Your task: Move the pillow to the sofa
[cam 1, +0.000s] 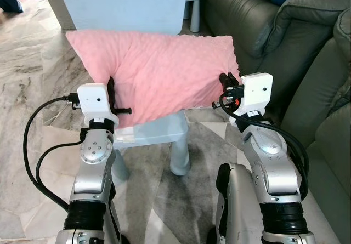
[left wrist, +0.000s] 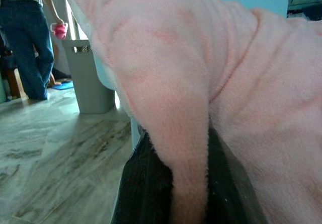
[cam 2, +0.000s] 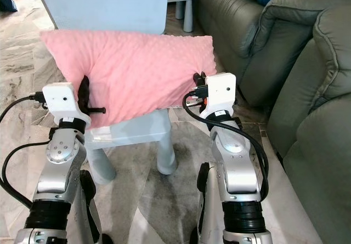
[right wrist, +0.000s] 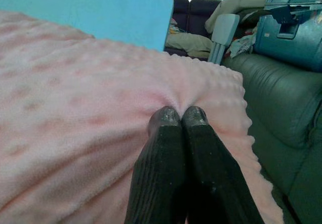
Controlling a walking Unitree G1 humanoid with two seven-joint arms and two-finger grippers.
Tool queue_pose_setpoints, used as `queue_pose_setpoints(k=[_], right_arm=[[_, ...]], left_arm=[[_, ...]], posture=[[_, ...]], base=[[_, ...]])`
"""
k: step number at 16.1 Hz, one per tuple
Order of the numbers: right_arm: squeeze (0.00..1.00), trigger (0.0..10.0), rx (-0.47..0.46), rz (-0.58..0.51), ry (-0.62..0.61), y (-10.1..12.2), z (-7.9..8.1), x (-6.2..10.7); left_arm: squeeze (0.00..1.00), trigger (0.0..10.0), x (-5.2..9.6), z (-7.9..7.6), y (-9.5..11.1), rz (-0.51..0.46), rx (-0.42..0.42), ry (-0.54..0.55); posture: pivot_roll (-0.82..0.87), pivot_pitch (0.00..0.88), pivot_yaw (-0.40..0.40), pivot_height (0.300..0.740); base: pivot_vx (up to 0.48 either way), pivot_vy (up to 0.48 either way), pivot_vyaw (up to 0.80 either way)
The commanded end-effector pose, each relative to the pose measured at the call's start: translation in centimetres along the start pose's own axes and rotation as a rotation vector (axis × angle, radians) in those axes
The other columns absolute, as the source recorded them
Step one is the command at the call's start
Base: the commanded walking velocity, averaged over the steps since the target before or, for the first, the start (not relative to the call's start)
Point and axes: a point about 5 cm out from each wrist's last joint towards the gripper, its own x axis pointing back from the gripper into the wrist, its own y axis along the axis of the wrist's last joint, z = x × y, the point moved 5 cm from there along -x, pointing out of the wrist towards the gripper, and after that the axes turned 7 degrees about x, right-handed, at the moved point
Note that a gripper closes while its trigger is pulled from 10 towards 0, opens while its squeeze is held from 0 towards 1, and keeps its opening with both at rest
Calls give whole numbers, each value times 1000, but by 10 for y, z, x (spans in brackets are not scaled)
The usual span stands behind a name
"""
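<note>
I am working with both arms on the pink pillow [cam 1: 159,74], which is lying on the seat of a small light-blue chair [cam 1: 156,131] straight ahead of me, its far edge leaning against the chair back. Going from the left: my left gripper [cam 1: 111,93] is pinching a fold of the pillow's near left edge, the plush fabric bunched between the two black fingers [left wrist: 146,194]. The pillow's long axis is running left to right across my front, so each arm is taking its own end. My right gripper [cam 1: 226,85] is at the near right corner, its fingertips [right wrist: 178,117] pressed together with a small pucker of fabric nipped at the tips. The grey-green sofa [cam 1: 296,41] is standing on my right and further back, just beside the chair. I judge the carry has to go rightward, and my right arm is the nearer one to the sofa.
</note>
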Motion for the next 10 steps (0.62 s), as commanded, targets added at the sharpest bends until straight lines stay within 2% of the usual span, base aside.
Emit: queue_pose_setpoints(k=[1, 5, 10], right_arm=[[0, 10000, 9, -58, -13, 18, -4, -1], [0, 10000, -2, -53, -16, 18, -4, 0], [0, 10000, -15, -49, -18, 17, -5, 0]], left_arm=[[0, 10000, -1, -1, 5, -10, -11, -15], [0, 10000, 2, -3, 1, 6, -8, -24], [0, 10000, 0, -6, 0, 13, -8, -37]], posture=[[-37, 0, 9, 351], [-38, 0, 10, 351], [-40, 0, 15, 406]], base=[[0, 0, 0], [0, 0, 0], [0, 0, 0]])
